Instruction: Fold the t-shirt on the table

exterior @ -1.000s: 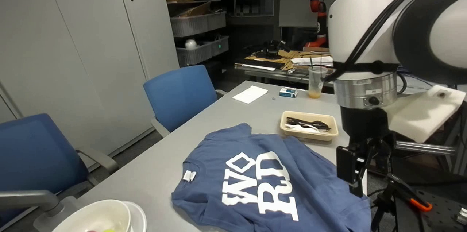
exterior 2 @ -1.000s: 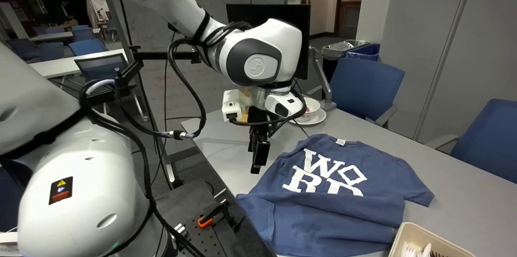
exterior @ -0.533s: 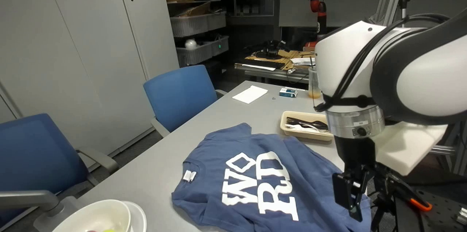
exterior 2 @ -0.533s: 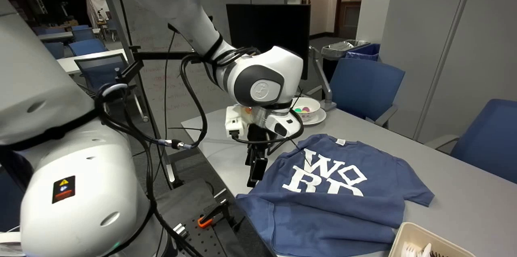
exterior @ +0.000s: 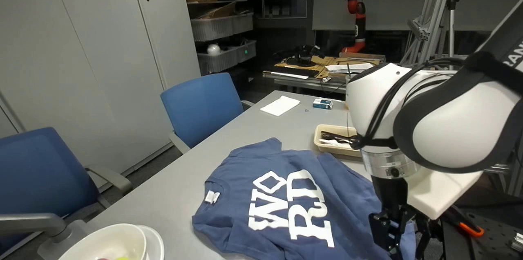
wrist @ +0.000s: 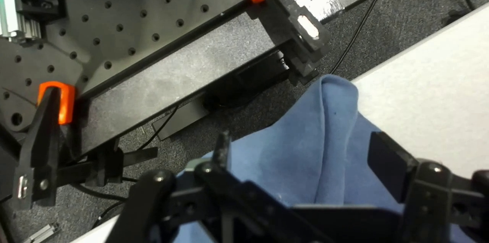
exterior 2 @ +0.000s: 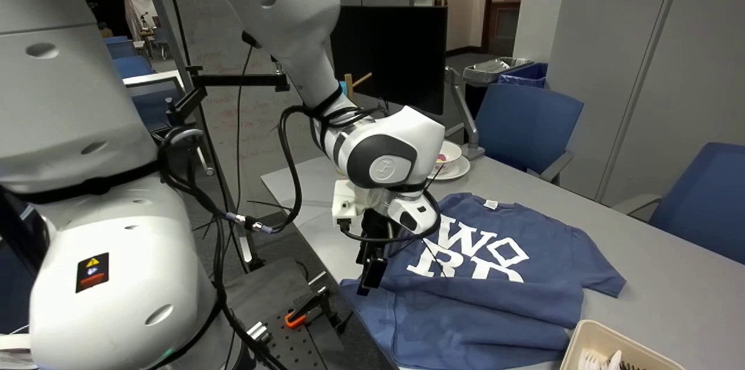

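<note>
The blue t-shirt with white "WORD" letters lies on the grey table in both exterior views (exterior: 278, 198) (exterior 2: 495, 300). A raised fold runs across it below the letters. Its end nearest the robot base reaches past the table edge. In the wrist view the t-shirt (wrist: 340, 101) shows a folded-over corner beside the white tabletop. My gripper (wrist: 305, 155) is open, its fingers wide apart on either side of this part of the shirt, with nothing held. In both exterior views the gripper (exterior: 384, 237) (exterior 2: 371, 280) points down at the shirt's robot-side end. I cannot tell if the fingertips touch cloth.
A beige tray of cutlery (exterior: 316, 139) stands beside the shirt, partly behind the arm. A white bowl (exterior: 102, 239) on a plate stands near the collar side. The table edge (exterior 2: 317, 248) and orange-black clamps (wrist: 67, 101) on the robot's mount are close to the gripper.
The arm has come down steadily, bringing the open gripper lower over the shirt's robot-side end. The arm now hides part of the tray and the cup. The shirt has not moved.
</note>
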Robot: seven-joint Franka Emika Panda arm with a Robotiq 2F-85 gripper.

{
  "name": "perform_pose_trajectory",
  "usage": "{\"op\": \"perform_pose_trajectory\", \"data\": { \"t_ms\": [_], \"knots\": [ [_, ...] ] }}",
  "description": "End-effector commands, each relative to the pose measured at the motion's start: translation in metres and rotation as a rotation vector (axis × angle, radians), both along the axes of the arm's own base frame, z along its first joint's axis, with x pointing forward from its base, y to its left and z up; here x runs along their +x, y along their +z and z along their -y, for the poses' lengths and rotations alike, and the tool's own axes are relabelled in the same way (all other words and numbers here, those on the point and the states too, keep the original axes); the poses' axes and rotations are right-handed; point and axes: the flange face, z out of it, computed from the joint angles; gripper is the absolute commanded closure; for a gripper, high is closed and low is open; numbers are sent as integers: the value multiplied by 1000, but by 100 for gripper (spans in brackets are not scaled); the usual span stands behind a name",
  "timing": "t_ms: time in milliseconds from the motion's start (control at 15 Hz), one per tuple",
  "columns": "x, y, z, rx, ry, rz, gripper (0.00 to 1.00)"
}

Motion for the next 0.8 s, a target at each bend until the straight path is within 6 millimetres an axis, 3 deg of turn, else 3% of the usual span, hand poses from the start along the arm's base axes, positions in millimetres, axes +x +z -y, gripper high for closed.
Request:
{"op": "perform_pose_trajectory", "data": {
  "t_ms": [0,533,600,667,733],
  "knots": [
    [-1,-25,8,19,-20,-6,10],
    [-8,-57,18,19,-41,-27,22],
    [-9,-59,18,19,-42,-26,38],
    [-9,-60,17,21,-42,-27,46],
    [-9,-61,15,20,-39,-29,47]
  ]
}}
